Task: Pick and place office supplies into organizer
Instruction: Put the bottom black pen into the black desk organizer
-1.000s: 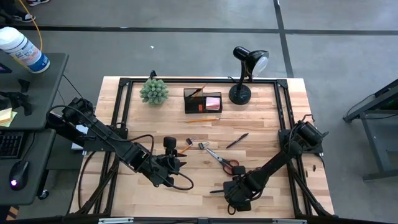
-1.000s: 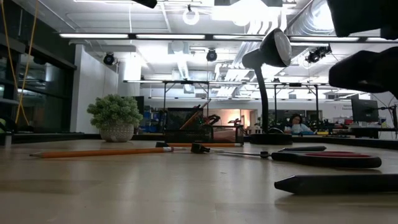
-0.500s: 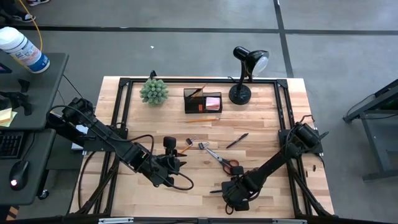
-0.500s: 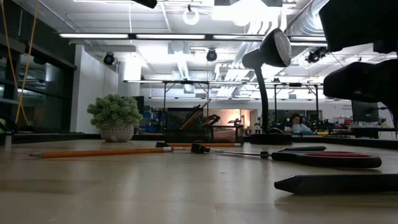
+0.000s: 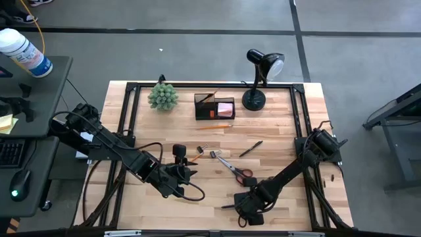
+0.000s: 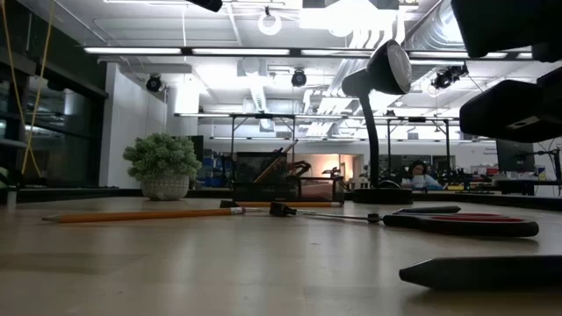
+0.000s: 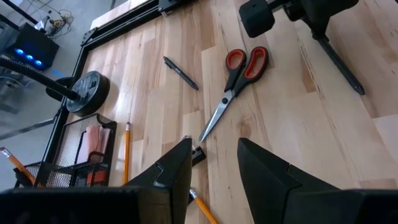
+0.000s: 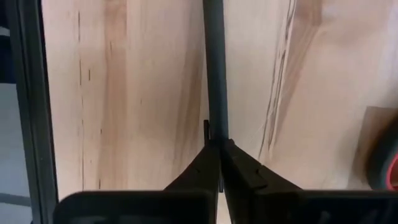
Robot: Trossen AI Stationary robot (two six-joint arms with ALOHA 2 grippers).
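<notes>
Two arms work the front of the table (image 5: 276, 131): at about five o'clock the right gripper (image 8: 215, 144) has its fingers pressed together on a thin black pen (image 8: 215, 68) lying along the wood, while at about seven o'clock the left gripper (image 7: 214, 168) hangs with its fingers spread on nothing. Near the centre lie the scissors (image 5: 235, 170) (red handles toward the right arm), a second black pen (image 5: 250, 149) and an orange pencil (image 6: 140, 215); the organizer (image 5: 214, 106) sits at twelve o'clock between the plant (image 5: 162, 97) and the lamp (image 5: 262, 76).
</notes>
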